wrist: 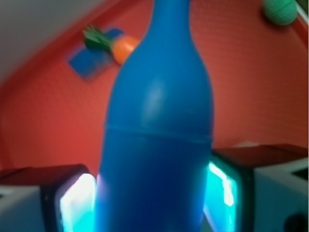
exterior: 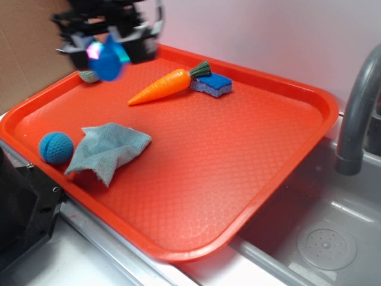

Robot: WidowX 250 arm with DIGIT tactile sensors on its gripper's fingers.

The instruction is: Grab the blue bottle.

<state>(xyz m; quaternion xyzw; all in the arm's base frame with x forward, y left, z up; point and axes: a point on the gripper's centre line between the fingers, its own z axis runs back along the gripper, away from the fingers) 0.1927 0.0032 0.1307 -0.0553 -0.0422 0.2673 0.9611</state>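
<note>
Exterior view: the gripper hangs above the far left corner of the orange tray, motion-blurred, its upper part cut off by the top edge of the frame. The blue bottle sits between its fingers, raised clear of the tray surface; only a blurred blue oval shows, so neck and mouth cannot be made out here. Behind it a small greenish object is mostly hidden. A toy carrot lies on the tray, its green top touching a blue sponge. Near the left rim a blue knitted ball rests just beside a crumpled grey-blue cloth. A grey faucet is cropped at the right edge, above a sink.

Wrist view: the bottle fills the centre, base cut off below and mouth above. Both finger pads press its sides, jaws clamped on it. The carrot and sponge are partly hidden behind it; a green ball is cropped at top right.
</note>
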